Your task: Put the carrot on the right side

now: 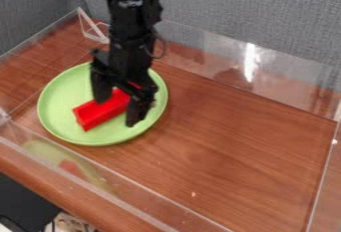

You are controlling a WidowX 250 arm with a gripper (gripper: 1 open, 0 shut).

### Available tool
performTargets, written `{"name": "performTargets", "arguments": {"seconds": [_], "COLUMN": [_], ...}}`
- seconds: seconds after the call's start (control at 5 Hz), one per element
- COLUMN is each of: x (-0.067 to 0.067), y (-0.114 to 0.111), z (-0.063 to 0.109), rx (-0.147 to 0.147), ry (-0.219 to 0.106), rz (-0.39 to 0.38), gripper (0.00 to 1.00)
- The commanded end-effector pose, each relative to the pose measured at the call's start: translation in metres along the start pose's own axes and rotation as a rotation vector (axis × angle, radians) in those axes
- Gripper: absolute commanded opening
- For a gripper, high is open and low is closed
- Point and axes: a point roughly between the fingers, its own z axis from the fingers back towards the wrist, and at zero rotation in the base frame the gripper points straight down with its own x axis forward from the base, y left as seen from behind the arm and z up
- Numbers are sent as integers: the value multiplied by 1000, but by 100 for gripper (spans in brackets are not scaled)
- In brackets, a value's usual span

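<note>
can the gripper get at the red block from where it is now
Probably yes: the open gripper hangs right over the red block on the green plate, with nothing visible blocking its fingers.

One plate (63, 95), one red block (94, 113), one arm (131, 22).
</note>
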Motion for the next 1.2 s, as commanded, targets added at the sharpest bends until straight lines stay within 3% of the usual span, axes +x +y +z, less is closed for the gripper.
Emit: {"name": "performTargets", "arguments": {"seconds": [0.0, 0.2, 0.4, 0.6, 0.8, 1.0], "x": [2, 1, -1, -8, -14, -3], "y": [26, 36, 44, 41, 29, -15], "z": [-2, -12, -11, 19, 62, 89], "rx": [13, 10, 12, 28, 49, 35], "ry": [-35, -30, -42, -96, -182, -271], "rz": [44, 57, 69, 94, 102, -27], "gripper": [100, 0, 0, 0, 0, 0]}}
